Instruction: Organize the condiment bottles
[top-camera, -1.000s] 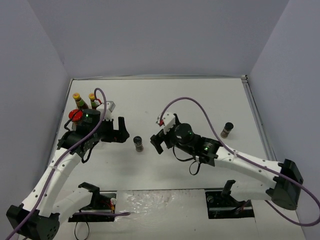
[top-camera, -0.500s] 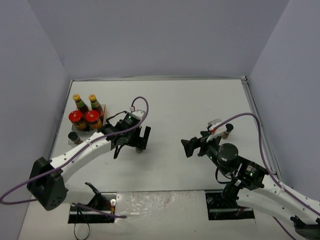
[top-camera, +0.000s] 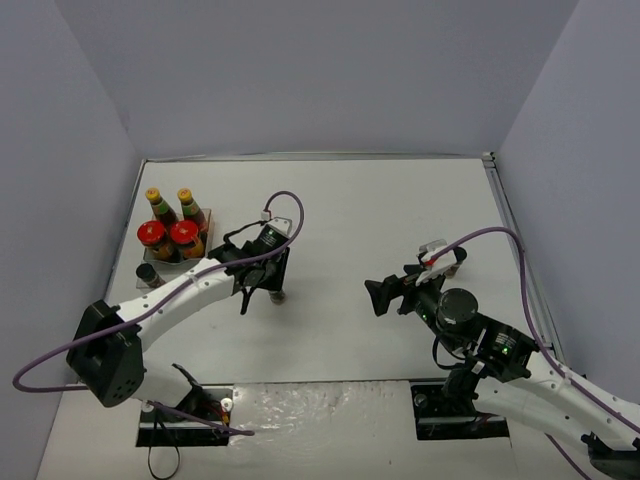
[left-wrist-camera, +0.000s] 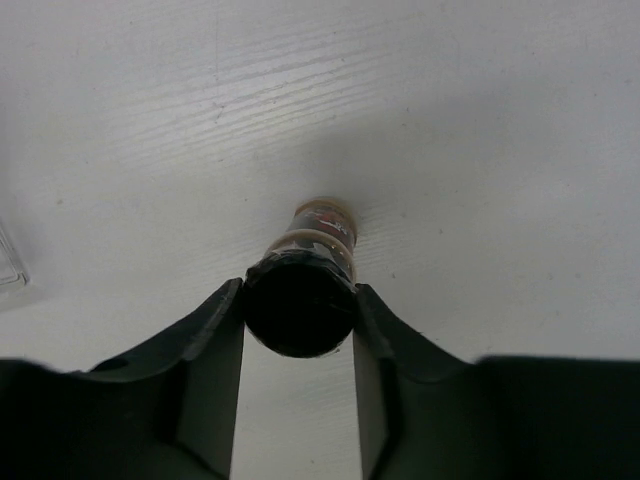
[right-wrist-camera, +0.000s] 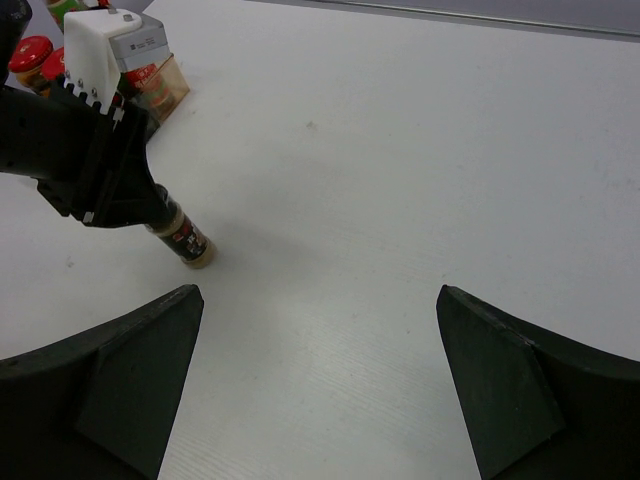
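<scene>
A small black-capped spice jar stands on the white table left of centre. My left gripper is shut on its cap, one finger on each side, with the jar's body showing beyond. Two tall yellow-capped sauce bottles and two red-lidded jars stand in the rack. A second spice jar stands at the rack's near left corner. A third spice jar shows behind my right arm. My right gripper hangs open and empty, facing the held jar.
The clear brownish rack sits near the left wall. Grey walls close in the table on three sides. Purple cables loop over both arms. The right arm lies across the near right part of the table.
My left gripper left the rack, reached the spice jar at centre left and shut on its cap. My right arm drew back to the right.
</scene>
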